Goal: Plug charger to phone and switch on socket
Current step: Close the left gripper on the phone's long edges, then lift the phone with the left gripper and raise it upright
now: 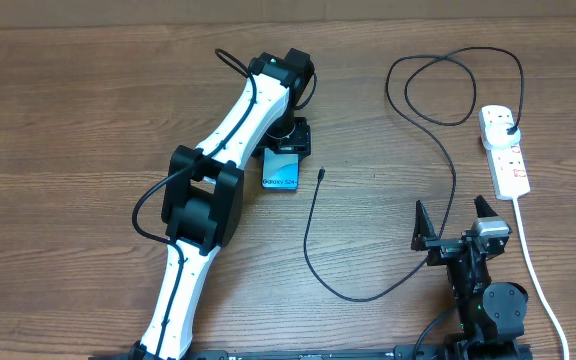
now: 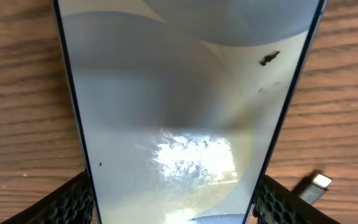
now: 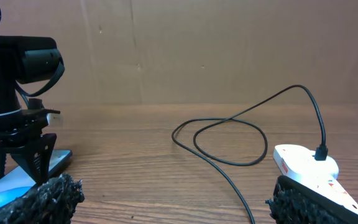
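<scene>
Since the phone (image 1: 281, 172) is clamped by the left claw (image 1: 286, 148), it could be twisted by uneven closing, away from the connector (image 1: 323, 174) beside it; the right claw (image 1: 458, 222) is spread wide.

phone (image 1: 281, 172), "galaxy s24" along the screen's lower edge, nothing else legible

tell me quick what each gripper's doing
left gripper: closed on the phone, pads at its side edges
right gripper: open, holding nothing
</scene>
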